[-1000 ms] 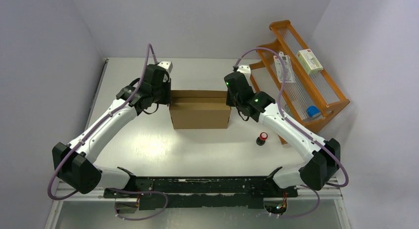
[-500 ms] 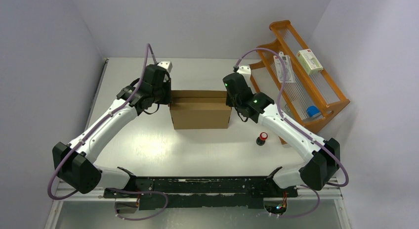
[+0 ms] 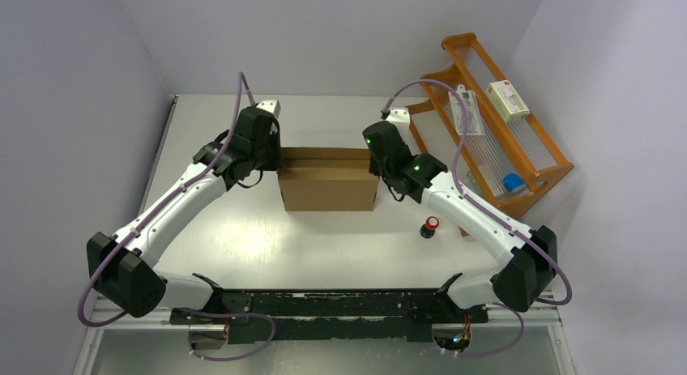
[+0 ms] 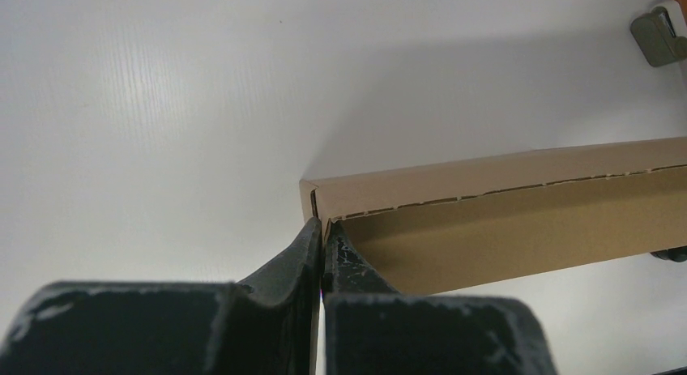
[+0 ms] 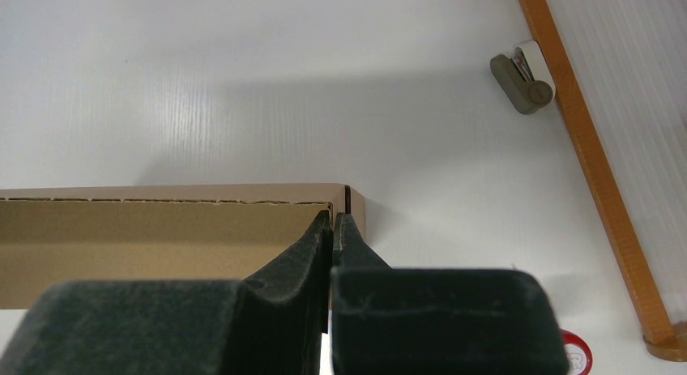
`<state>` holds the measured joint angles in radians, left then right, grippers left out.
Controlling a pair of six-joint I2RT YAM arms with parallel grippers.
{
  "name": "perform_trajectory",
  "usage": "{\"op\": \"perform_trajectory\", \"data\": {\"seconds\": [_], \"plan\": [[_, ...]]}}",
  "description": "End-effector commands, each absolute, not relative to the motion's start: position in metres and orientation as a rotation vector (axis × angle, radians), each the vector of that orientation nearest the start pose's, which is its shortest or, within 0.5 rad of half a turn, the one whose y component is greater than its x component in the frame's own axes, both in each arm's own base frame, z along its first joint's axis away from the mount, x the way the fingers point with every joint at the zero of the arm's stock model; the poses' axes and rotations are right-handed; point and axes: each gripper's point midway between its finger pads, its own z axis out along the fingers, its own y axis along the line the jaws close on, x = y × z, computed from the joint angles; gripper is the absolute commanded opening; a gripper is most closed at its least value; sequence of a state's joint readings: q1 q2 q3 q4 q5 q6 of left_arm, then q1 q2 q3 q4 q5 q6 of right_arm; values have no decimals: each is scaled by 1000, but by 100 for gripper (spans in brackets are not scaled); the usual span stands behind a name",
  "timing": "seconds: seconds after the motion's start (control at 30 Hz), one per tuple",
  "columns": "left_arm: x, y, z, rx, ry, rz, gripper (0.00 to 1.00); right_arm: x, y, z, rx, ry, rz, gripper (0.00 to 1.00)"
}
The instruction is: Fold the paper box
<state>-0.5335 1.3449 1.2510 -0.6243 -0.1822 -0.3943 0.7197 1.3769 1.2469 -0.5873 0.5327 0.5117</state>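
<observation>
Centrally, brown paper box (image 3: 328, 189) on glossy white table (image 3: 243, 237), pale walls (image 3: 340, 35) around, both jaws pinching its ends

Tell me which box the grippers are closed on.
The plain brown paper box: left gripper and right gripper pinch its two ends. The white-and-green carton sits apart on the orange rack.

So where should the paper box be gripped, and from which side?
Likely grip the paper box by its short end walls, near the far corners, from above. Each wall is a thin upright sheet with a free top edge, so jaws can straddle it. The left gripper and right gripper pinch it that way.
</observation>
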Motion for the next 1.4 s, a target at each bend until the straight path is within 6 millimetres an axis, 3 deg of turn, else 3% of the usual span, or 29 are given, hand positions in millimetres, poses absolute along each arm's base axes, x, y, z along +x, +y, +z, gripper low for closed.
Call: {"op": "perform_trajectory", "data": {"seconds": [0.0, 0.33, 0.73, 1.37], "plan": [[322, -196, 216, 75, 2277, -353, 5, 322, 217, 206, 12, 2196, 185, 0], [321, -187, 209, 77, 2283, -253, 5, 321, 219, 208, 3, 2193, 192, 0], [309, -196, 194, 61, 2277, -299, 5, 318, 217, 205, 5, 2158, 193, 0], [312, -181, 183, 52, 2282, -187, 5, 319, 208, 213, -198, 2107, 100, 0]]}}
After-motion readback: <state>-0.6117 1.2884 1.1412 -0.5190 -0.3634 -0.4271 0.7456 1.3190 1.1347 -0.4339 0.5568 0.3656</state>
